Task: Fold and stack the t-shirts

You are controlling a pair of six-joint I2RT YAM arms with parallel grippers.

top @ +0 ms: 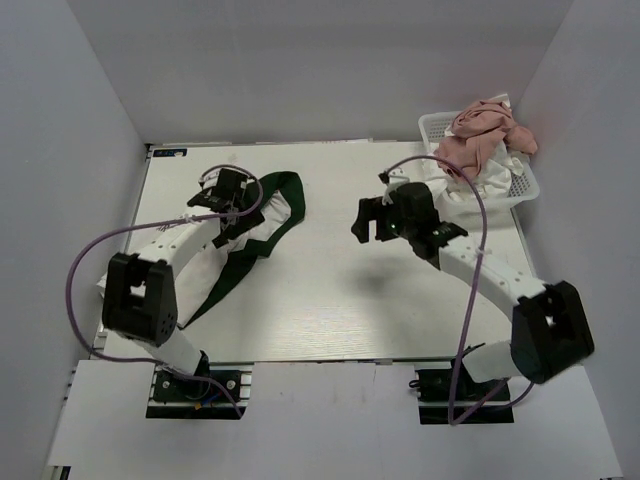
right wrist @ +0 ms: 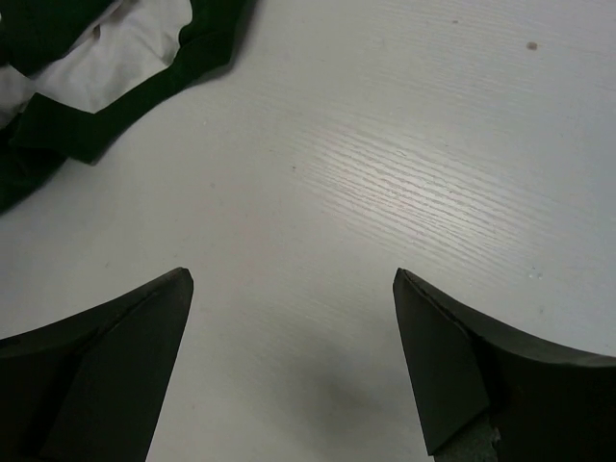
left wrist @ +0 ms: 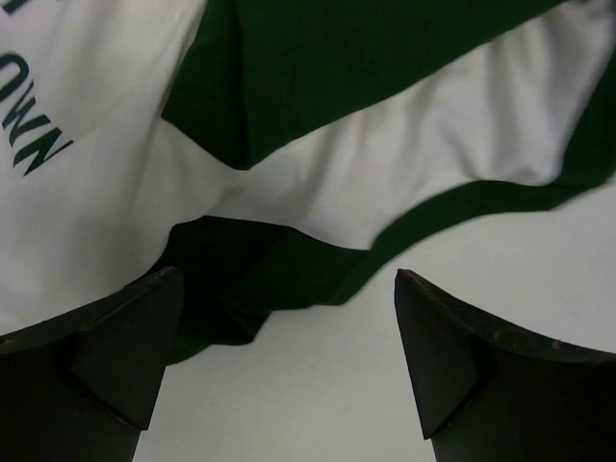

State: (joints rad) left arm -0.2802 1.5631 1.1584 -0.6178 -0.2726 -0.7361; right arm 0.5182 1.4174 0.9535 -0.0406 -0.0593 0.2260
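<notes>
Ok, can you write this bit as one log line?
left pincer open above green-trimmed shirt | right pincer open above table | pink shirt in basket

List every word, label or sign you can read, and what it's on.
"OWN": dark green letters on the white shirt, left wrist view, seen tilted; the start is cut off at the picture's edge.
Sliver of another printed line at that view's top-left corner: unreadable.
Small dark mark at the table's far left corner, top view: too small to read.
</notes>
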